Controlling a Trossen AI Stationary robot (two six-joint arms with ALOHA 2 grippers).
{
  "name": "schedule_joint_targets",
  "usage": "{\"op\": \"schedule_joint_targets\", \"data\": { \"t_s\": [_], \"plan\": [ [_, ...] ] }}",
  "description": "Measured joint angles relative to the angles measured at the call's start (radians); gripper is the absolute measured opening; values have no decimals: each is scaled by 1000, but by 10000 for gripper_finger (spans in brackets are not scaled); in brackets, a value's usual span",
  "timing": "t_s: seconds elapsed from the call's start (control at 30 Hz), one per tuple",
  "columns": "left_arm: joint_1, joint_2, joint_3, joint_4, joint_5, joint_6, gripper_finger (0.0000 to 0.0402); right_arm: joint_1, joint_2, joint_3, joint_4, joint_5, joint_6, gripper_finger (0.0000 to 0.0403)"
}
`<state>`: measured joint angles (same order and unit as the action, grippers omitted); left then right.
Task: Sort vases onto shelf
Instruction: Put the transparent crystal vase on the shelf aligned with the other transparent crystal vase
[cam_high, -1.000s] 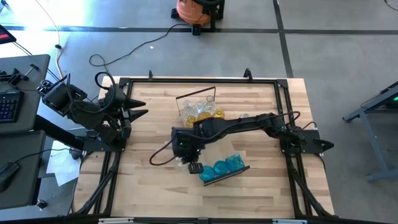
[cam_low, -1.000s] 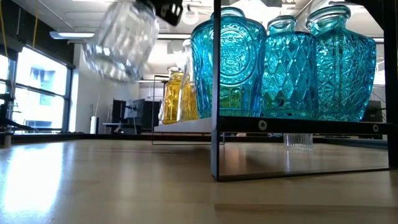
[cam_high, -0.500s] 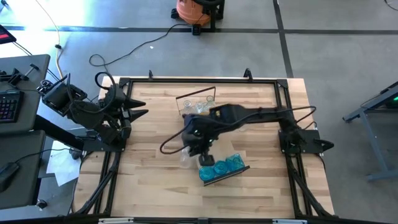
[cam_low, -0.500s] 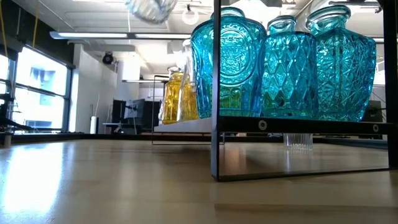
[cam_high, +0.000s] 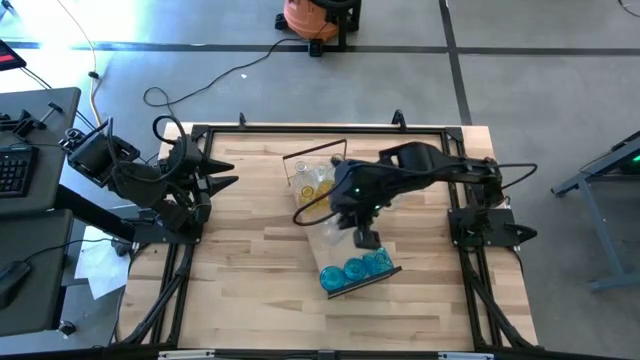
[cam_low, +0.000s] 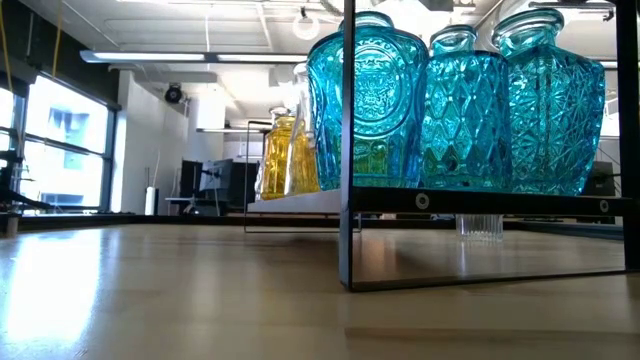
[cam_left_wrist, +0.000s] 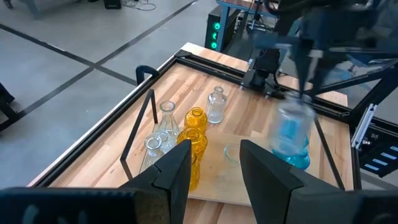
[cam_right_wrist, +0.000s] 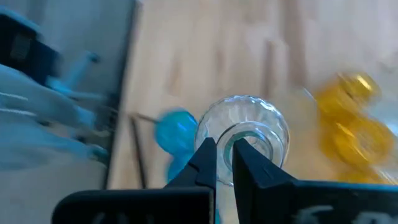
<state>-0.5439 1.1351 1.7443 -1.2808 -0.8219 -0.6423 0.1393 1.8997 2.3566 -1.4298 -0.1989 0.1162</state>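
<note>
Here, starting at the left, the left end effector (cam_high: 225, 172) waits at the table's (cam_high: 240, 290) left edge, its fingers (cam_left_wrist: 177, 171) parted and gripping nothing. Toward the middle, near the far side, a shelf (cam_high: 297, 178) carries amber vases (cam_left_wrist: 193, 132) and clear ones. Just right of them, the right end effector (cam_right_wrist: 224, 163) hangs over the table's centre with its fingers pinching the rim of a clear vase (cam_right_wrist: 244, 137) at the neck opening, one finger inside and one outside; the vase is off the table, between the shelf's far end and its nearer end (cam_high: 362, 282) where three blue vases (cam_low: 455, 105) stand in a row. The vase is cut glass: stiff, smooth, likely slippery and breakable. I judge the rim pinch workable but prone to swinging, so it wants a slow, upright set-down clear of its neighbours.
</note>
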Motion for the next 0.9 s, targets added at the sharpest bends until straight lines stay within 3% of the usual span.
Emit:
{"op": "schedule_joint_targets", "data": {
  "t_s": [0.13, 0.23, 0.67, 0.9],
  "plan": [
    [0, 0, 0, 0, 0, 7, 127, -3, -3, -1, -131, 115, 0, 0],
    [0, 0, 0, 0, 0, 8, 127, -5, -5, -17, -135, 170, 0, 0],
    [0, 0, 0, 0, 27, 0, 127, -21, -6, -257, -141, 206, 32, 0],
    [0, 0, 0, -1, 31, 9, 127, -36, -150, -497, -107, 237, 71, 0]
  ]
}}
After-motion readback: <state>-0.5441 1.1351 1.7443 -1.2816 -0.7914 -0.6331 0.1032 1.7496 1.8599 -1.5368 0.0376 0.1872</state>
